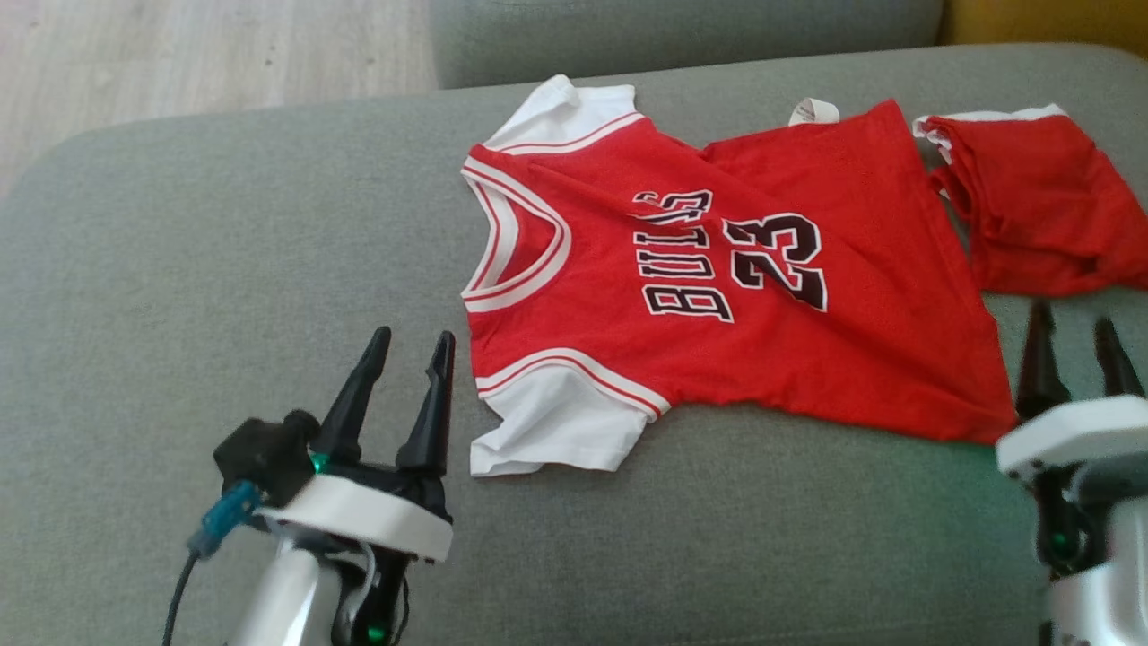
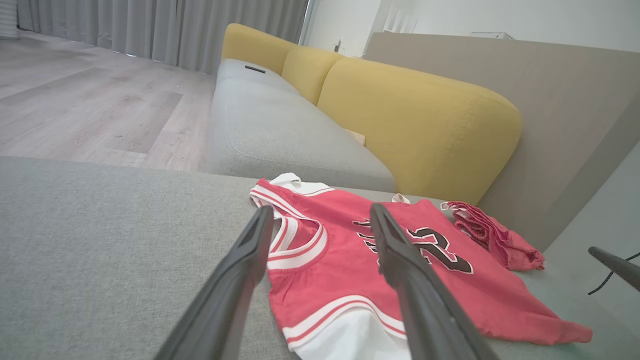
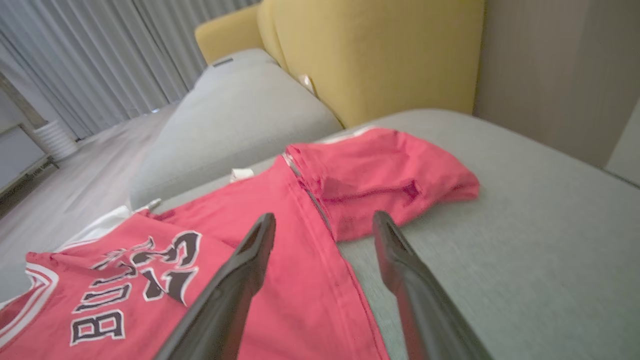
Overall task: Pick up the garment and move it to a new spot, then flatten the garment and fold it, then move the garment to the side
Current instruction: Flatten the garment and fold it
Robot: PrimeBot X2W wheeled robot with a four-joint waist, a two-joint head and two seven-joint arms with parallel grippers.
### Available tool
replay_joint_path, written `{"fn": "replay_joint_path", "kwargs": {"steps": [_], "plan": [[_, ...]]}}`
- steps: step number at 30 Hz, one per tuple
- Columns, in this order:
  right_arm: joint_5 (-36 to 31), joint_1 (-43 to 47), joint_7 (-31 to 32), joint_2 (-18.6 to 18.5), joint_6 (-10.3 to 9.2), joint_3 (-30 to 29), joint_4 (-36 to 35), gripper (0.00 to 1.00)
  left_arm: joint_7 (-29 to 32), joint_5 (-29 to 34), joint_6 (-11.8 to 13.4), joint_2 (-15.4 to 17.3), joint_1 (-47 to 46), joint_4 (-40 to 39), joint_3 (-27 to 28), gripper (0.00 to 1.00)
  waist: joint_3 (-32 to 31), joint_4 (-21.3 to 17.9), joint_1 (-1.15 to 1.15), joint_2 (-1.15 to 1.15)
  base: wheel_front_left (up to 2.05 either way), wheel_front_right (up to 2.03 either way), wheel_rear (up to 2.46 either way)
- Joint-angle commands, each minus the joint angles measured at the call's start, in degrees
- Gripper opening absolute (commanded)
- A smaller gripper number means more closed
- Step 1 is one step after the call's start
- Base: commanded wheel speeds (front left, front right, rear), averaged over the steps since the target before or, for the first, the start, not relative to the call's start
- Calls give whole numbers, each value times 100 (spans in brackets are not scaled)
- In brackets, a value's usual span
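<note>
- Grey cushion (image 1: 179, 269) takes up most of the head view, with wood floor (image 1: 179, 63) in the upper left of the frame and a strip of yellow backrest (image 1: 1049, 18) in the upper right corner.
- The jersey (image 1: 619, 359) lies face up on the cushion, from the centre to the right of the frame, with its neck to the left and its hem to the right.
- Its white sleeves (image 1: 556, 422) show at lower centre and upper centre.
- A slanting crease (image 1: 628, 193) crosses the chest and buckles the top of the lettering, so those letters are hard to read; the 23 is plain.
- A white tag (image 1: 813, 111) pokes out at the jersey's upper edge.
- Red shorts (image 1: 1040, 215) lie bunched at the upper right, against the hem and cut off by the right edge.
- The left gripper (image 1: 414, 336), at lower left, has its fingers spread and empty, over bare cushion just left of the lower sleeve.
- The right gripper (image 1: 1072, 314), at lower right, also has its fingers spread with nothing between them.
- Its arm is cut off by the frame's right edge, and the hem's lower corner meets its white collar.
- In the right wrist view one finger crosses the jersey's body and the other bare cushion; whether either tip touches cannot be told.
- A dark rod (image 2: 617, 265) at the right edge of the left wrist view is cut off and unclear.
</note>
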Motion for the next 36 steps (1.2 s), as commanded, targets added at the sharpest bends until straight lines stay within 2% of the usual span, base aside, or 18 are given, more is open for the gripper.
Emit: {"fn": "replay_joint_path", "kwargs": {"steps": [1, 5, 8, 17, 30, 31, 32, 36], "plan": [[54, -118, -104, -25, -5, 264, -308, 100, -29, 50, -4, 31, -383, -109, 245, 100, 58, -48, 0, 0, 0, 0, 0], [245, -18, -249, -20, -5, 668, -690, 100, -29, 133, -19, 31, -751, 473, 210, 100, 209, -173, 0, 0, 0, 0, 0], [372, -1, -271, -19, -5, 871, -847, 100, -18, 292, -36, 81, -1160, 1198, 79, 100, 348, -294, 0, 0, 0, 0, 0], [545, -122, -294, -18, -5, 1163, -1100, 100, 621, 619, 78, 373, -2386, 3127, -128, 100, 690, -664, 0, 0, 0, 0, 0], [588, -171, -306, -17, -5, 1200, -1146, 100, 358, 352, -57, 325, -3012, 4126, -292, 100, 809, -785, 0, 0, 0, 0, 0], [587, -181, -304, -17, -5, 1218, -1146, 100, 333, 310, -65, 319, -3048, 4172, -311, 33, 820, -791, 0, 0, 0, 0, 0], [586, -193, -303, -17, -5, 1234, -1145, 100, 303, 274, -72, 318, -3084, 4211, -332, 0, 831, -798, 0, 0, 0, 0, 0], [581, -248, -299, -17, -5, 1267, -1141, 100, 176, 151, -85, 416, -3260, 4331, -357, 0, 865, -816, 0, 0, 0, 0, 0]]}}
